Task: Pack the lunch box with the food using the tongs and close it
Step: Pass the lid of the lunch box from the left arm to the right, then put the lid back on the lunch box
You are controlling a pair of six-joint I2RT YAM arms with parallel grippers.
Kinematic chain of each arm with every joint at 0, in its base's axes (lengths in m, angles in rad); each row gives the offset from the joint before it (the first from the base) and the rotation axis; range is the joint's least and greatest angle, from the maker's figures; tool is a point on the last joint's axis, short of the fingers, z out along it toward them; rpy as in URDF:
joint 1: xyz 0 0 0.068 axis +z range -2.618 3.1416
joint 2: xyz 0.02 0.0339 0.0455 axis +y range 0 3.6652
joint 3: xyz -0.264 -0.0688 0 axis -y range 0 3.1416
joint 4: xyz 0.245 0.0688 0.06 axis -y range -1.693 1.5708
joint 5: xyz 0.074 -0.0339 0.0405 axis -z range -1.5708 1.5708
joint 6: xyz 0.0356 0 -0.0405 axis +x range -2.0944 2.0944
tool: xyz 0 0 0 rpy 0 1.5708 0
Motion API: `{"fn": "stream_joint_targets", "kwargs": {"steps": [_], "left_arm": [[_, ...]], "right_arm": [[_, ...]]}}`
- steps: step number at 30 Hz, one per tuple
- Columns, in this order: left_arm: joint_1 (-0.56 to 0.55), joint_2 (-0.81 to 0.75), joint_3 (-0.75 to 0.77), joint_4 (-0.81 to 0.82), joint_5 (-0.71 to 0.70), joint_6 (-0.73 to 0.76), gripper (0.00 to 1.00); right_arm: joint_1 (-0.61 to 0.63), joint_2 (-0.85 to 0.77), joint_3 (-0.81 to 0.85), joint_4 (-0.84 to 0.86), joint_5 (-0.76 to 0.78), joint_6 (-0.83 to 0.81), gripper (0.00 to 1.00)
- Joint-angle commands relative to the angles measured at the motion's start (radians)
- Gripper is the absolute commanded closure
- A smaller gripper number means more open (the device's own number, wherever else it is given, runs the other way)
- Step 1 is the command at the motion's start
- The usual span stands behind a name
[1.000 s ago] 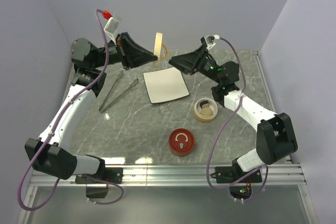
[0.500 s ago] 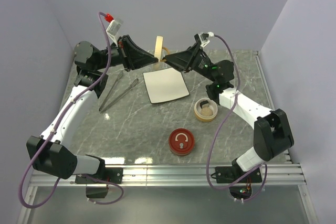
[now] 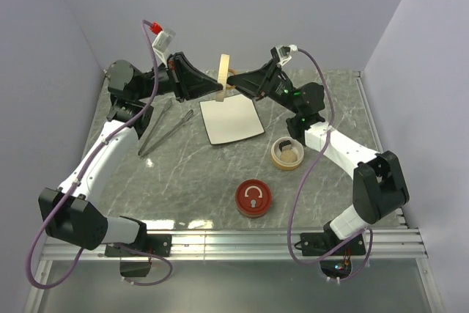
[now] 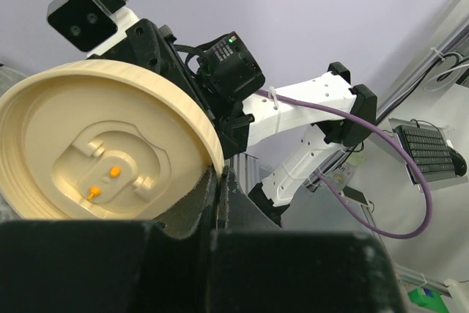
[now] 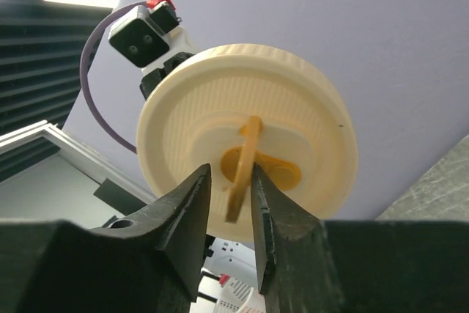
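My left gripper (image 3: pixel 219 93) is shut on the rim of a cream round lid (image 3: pixel 223 71), holding it on edge above the table's back. The same lid (image 4: pixel 95 152) takes up the left side of the left wrist view, its rim pinched in my left gripper (image 4: pixel 220 181). My right gripper (image 5: pixel 231 181) is open, with the lid's orange ring handle (image 5: pixel 245 155) between its fingers; one finger touches it and a gap shows at the other. The round lunch box (image 3: pixel 287 153) sits right of centre with something brown inside. The tongs (image 3: pixel 165 128) lie at the left. Other food is not visible.
A bare white square plate (image 3: pixel 231 118) lies below the held lid. A red round lid (image 3: pixel 253 198) sits near the front. Purple walls stand close behind and on both sides. A metal rail (image 3: pixel 278 238) runs along the near edge.
My right gripper has moved left up to the held lid and narrowed its jaws around the orange handle. The left gripper has held the lid nearly still.
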Motion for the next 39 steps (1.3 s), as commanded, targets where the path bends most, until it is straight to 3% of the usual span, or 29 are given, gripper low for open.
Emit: {"fn": "stream_joint_targets", "kwargs": {"steps": [1, 6, 10, 12, 15, 16, 17, 18, 19, 22, 25, 31, 32, 37, 39], "left_arm": [[-0.006, -0.021, -0.005, 0.066, -0.005, -0.013, 1.00], [-0.010, -0.018, 0.002, 0.063, -0.002, -0.010, 1.00], [-0.013, -0.023, 0.005, 0.048, -0.005, -0.002, 1.00], [-0.013, -0.029, 0.000, 0.037, -0.007, 0.007, 0.99], [-0.004, -0.040, 0.005, -0.035, -0.019, 0.039, 0.72], [0.003, -0.046, 0.006, -0.064, -0.027, 0.050, 0.48], [0.014, -0.050, 0.011, -0.119, -0.038, 0.073, 0.34], [0.040, -0.059, 0.011, -0.147, -0.047, 0.082, 0.13], [0.057, -0.059, 0.012, -0.169, -0.056, 0.091, 0.04], [0.114, -0.063, 0.028, -0.265, -0.062, 0.125, 0.01], [0.151, -0.073, 0.043, -0.394, -0.076, 0.220, 0.01], [0.183, -0.061, 0.144, -0.768, -0.123, 0.487, 0.01], [0.186, -0.063, 0.150, -0.802, -0.145, 0.506, 0.01], [0.192, -0.086, 0.149, -0.945, -0.226, 0.682, 0.01], [0.194, -0.098, 0.152, -1.006, -0.263, 0.728, 0.00]], "right_arm": [[0.020, -0.008, 0.057, 0.057, 0.016, 0.000, 0.65], [0.026, -0.016, 0.050, 0.025, 0.018, -0.012, 0.73], [0.025, -0.020, 0.050, -0.022, 0.010, -0.034, 0.99], [0.017, -0.027, 0.047, -0.051, 0.001, -0.051, 1.00], [-0.019, -0.056, 0.045, -0.108, -0.037, -0.095, 1.00], [-0.033, -0.065, 0.044, -0.134, -0.054, -0.109, 1.00], [-0.055, -0.074, 0.038, -0.169, -0.070, -0.135, 1.00], [-0.094, -0.097, 0.030, -0.192, -0.114, -0.159, 1.00], [-0.117, -0.112, 0.036, -0.247, -0.136, -0.201, 1.00], [-0.184, -0.164, 0.092, -0.571, -0.226, -0.463, 1.00], [-0.205, -0.212, 0.206, -1.164, -0.210, -0.993, 1.00], [-0.237, -0.171, 0.474, -1.904, -0.186, -1.593, 1.00], [-0.242, -0.153, 0.513, -1.982, -0.156, -1.712, 1.00], [-0.240, -0.044, 0.721, -2.345, -0.021, -1.998, 1.00], [-0.240, -0.014, 0.760, -2.404, 0.063, -2.065, 1.00]]}}
